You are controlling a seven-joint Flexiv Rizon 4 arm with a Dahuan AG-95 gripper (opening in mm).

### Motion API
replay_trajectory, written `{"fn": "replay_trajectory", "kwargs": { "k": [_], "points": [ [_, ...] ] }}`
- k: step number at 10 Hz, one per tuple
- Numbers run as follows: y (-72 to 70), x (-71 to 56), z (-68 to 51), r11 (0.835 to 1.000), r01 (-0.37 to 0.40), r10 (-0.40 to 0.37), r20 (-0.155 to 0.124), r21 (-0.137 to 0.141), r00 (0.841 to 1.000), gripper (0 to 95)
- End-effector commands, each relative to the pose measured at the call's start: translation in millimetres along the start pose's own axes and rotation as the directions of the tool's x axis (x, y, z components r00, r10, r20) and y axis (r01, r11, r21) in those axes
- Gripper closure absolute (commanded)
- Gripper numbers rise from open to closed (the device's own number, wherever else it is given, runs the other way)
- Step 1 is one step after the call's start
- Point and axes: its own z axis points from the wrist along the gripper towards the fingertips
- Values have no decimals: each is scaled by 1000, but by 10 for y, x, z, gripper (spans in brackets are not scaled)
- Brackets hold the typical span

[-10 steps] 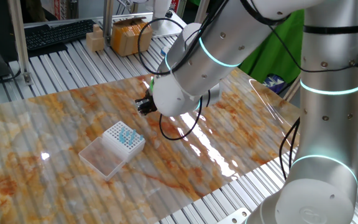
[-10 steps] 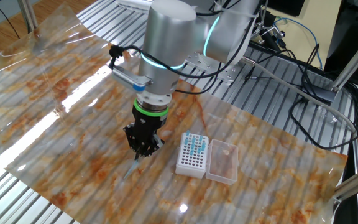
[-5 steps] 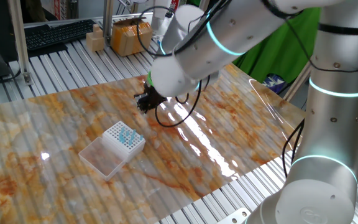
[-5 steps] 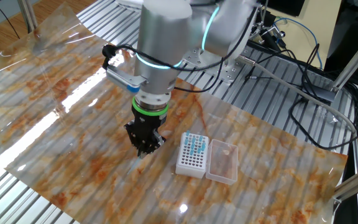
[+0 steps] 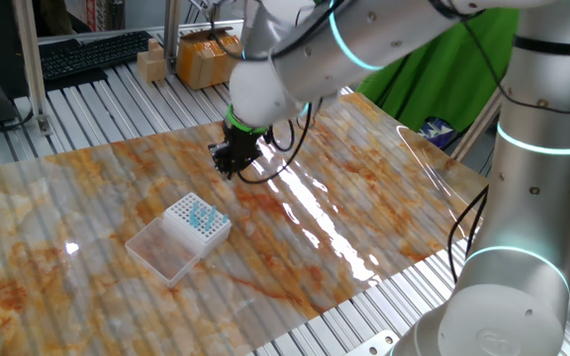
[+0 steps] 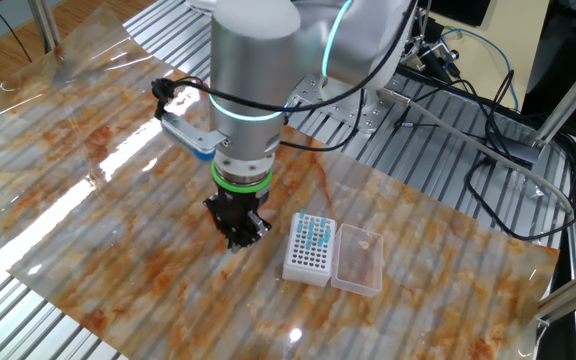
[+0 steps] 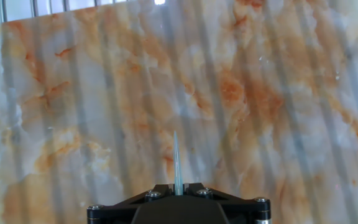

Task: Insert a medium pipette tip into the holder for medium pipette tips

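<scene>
One medium pipette tip (image 7: pixel 176 163) sticks straight out from between the jaws, which are pinched narrowly on it.

The holder for medium pipette tips (image 6: pixel 308 249) sits on the counter (image 6: pixel 88 150), its tips clustered in the far part of the grid (lid (image 6: pixel 358 258) lying alongside, touching it). The gripper (image 6: pixel 236 240) hangs above the counter just left of the holder in the other fixed view, with the medium pipette tip (image 7: pixel 176 163) between its fingers (image 7: pixel 194 190), pointing down.
</scene>
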Motion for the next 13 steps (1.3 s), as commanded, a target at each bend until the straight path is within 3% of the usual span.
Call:
{"fn": "replay_trajectory", "kwargs": {
  "k": [1, 4, 7, 10, 13],
  "points": [
    [81, 56, -74, 999, -35, 35, -59, 9, 998, 950],
    [155, 116, -164, 998, -57, 59, -120, 23, 991, 950],
    [190, 194, -213, 997, -71, 78, -207, 41, 975, 950],
    [253, 304, -260, 993, -104, 113, -263, 47, 958, 950],
    [297, 385, -312, 991, -125, 135, -293, 50, 946, 950]
  ]
}}
